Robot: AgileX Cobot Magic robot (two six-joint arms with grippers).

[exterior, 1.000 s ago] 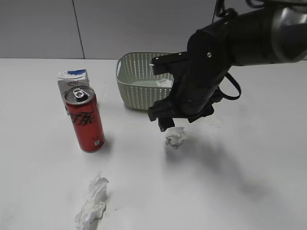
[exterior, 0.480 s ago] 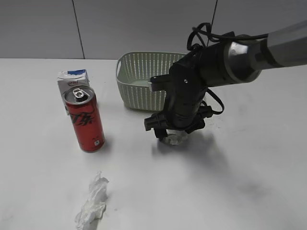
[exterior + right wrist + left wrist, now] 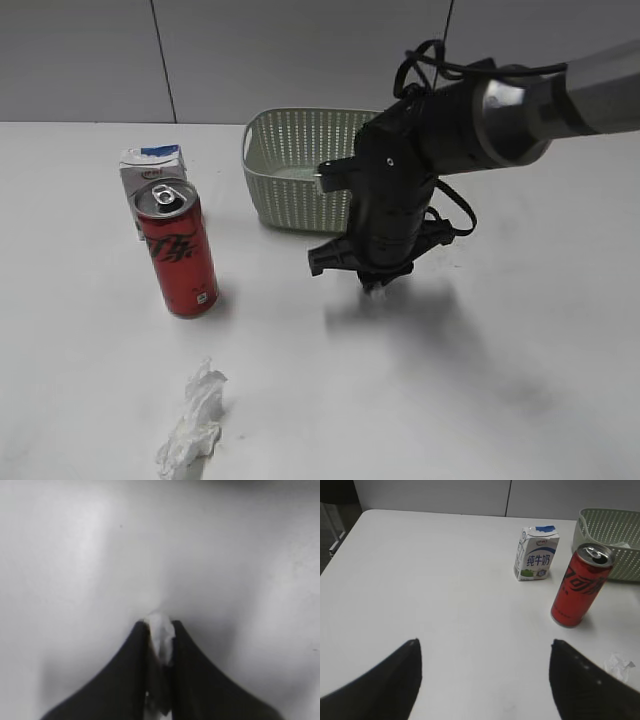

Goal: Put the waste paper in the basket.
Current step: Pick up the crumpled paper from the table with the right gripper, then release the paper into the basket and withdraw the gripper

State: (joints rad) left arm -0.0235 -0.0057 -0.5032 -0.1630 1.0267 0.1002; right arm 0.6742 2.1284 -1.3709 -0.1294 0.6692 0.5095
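My right gripper (image 3: 372,282) hangs just above the table in front of the pale green basket (image 3: 285,185). In the right wrist view its jaws (image 3: 161,630) are shut on a small wad of waste paper (image 3: 161,632); the arm hides most of that wad in the exterior view. Another elongated wad of waste paper (image 3: 193,420) lies at the front left, and its edge shows in the left wrist view (image 3: 619,663). The basket (image 3: 612,535) holds a bit of white paper. My left gripper (image 3: 484,645) is open and empty above bare table, out of the exterior view.
A red can (image 3: 178,250) stands left of the basket with a white-and-blue carton (image 3: 150,168) just behind it. Both show in the left wrist view, can (image 3: 577,587) and carton (image 3: 536,554). The white table stretches to the wall behind.
My right gripper came down over the wad in front of the basket and shut on it. The other things have not moved.
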